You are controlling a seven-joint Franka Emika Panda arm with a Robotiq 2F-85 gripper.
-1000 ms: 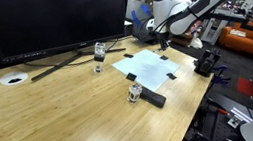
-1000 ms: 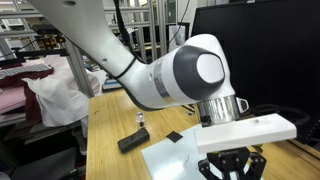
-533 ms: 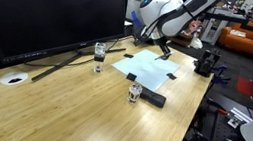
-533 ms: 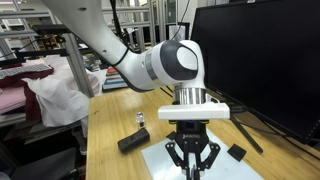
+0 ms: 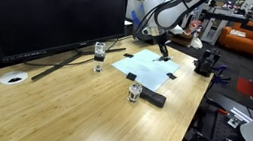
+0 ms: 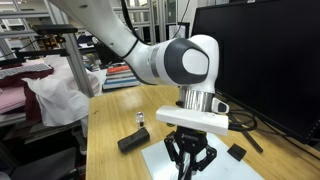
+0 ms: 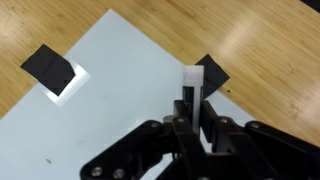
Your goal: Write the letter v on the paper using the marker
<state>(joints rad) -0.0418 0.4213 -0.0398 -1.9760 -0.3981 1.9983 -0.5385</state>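
Note:
The paper (image 7: 100, 110) is a white sheet with black tape strips (image 7: 50, 68) at its edges; it lies flat on the wooden table in both exterior views (image 5: 151, 66) (image 6: 160, 162). My gripper (image 7: 190, 118) is shut on the marker (image 7: 190, 92), a thin dark stick with a pale end that points down at the sheet near its taped edge (image 7: 212, 72). In the exterior views the gripper (image 5: 162, 52) (image 6: 188, 166) hangs at a tilt over the paper. Whether the tip touches the sheet cannot be told.
A thick black cylinder (image 5: 153, 99) (image 6: 130, 142) and a small clear glass (image 5: 134, 91) (image 6: 140, 121) lie by the paper's near side. Another glass (image 5: 99, 52), a large monitor (image 5: 45, 8) and a round white disc (image 5: 12, 79) stand further along the table. Cables run under the monitor.
The arm has swung across the paper with the marker and now hangs lower over the sheet, with the wrist turned. The paper and the other things have not moved.

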